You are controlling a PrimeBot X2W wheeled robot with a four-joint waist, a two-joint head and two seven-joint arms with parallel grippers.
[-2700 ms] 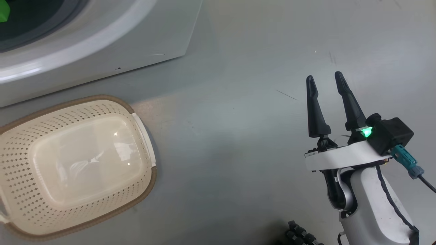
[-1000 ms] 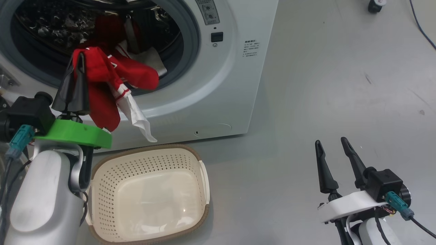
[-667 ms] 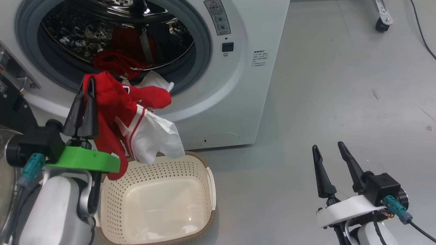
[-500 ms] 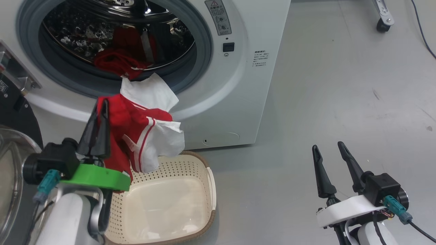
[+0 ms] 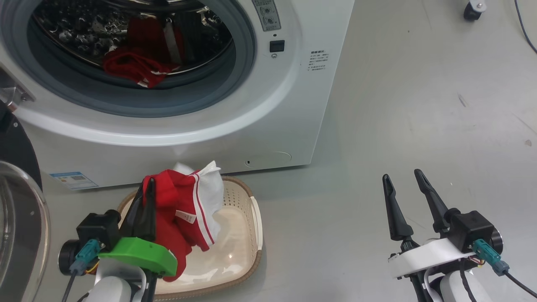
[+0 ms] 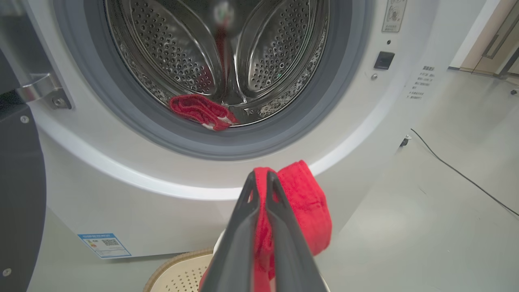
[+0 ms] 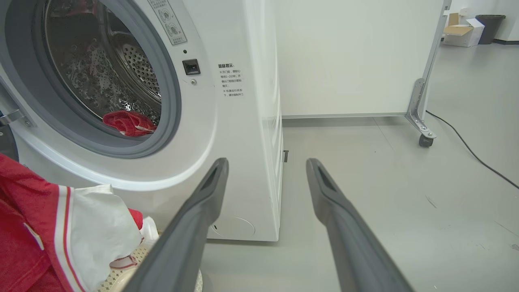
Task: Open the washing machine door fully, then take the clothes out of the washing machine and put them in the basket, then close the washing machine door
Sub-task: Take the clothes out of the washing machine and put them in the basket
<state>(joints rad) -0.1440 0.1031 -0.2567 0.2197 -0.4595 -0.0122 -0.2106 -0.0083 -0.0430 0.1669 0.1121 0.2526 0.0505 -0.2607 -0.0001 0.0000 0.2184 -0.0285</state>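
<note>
left end effector (image 5: 150,182): closed on the red garment (image 5: 178,207); two long dark fingers pressed flat together, tips pointing up the head view toward the machine front.
red garment: soft crumpled fabric with white stripes, white cloth (image 5: 209,188) bunched on its right side; hanging over the basket (image 5: 240,197), lower folds inside the rim; contact with the basket bottom cannot be told.
basket: cream plastic, rounded rectangular, perforated walls, smooth glossy bottom, brown woven-look rim; on the floor (image 5: 419,105), just in front of the washing machine (image 5: 272,117); left part hidden by the arm, long axis not readable.
red bundle (image 5: 130,69): second garment with white trim, low at the front of the drum (image 6: 259,52), just behind the gasket (image 5: 235,84).
washing machine: white front-loader; round opening, perforated steel drum, grey rubber gasket; blue label (image 5: 73,179) low on the front.
door (image 5: 19,151): glossy black, swung open left of the opening.
right end effector (image 5: 401,175): open, holding nothing, fingers spread above smooth grey floor, well apart from basket and machine.
</note>
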